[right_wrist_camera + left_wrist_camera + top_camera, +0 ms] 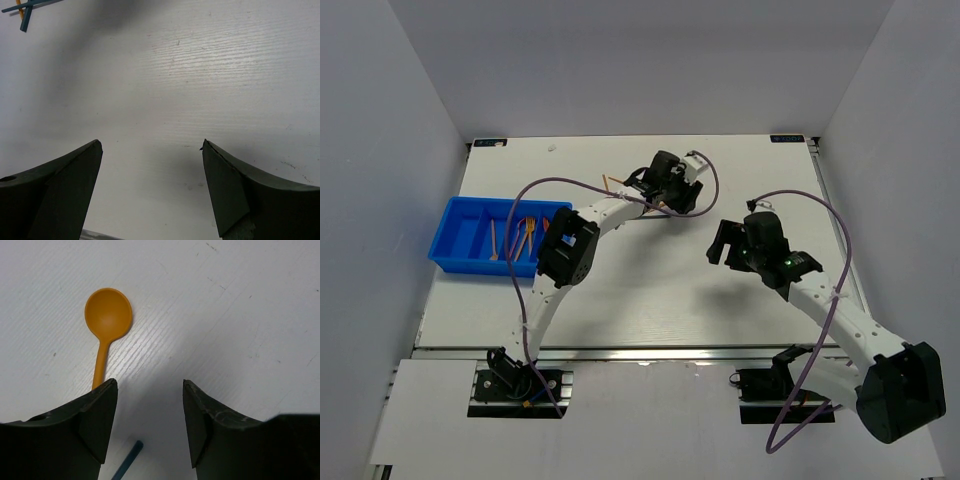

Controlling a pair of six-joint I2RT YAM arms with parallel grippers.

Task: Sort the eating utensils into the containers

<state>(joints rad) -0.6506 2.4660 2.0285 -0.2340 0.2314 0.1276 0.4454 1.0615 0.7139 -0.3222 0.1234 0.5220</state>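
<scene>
Nearest, the right gripper (723, 245) hangs at three o'clock from the centre of the table (650, 300), its jaws spread wide over the white surface and gripping nothing. Its wrist view catches crossed dark blue sticks (25, 10) far off at eleven o'clock. At nine o'clock the blue bin (470, 266) holds several orange utensils (525, 238) in its compartments. Farthest, at twelve o'clock, the left gripper (150, 425) is also spread and empty. A dark blue stick (127, 462) lies low between its fingers, and an orange spoon (107, 315) lies at eleven o'clock, its handle running down behind the finger (97, 415) on that side.
</scene>
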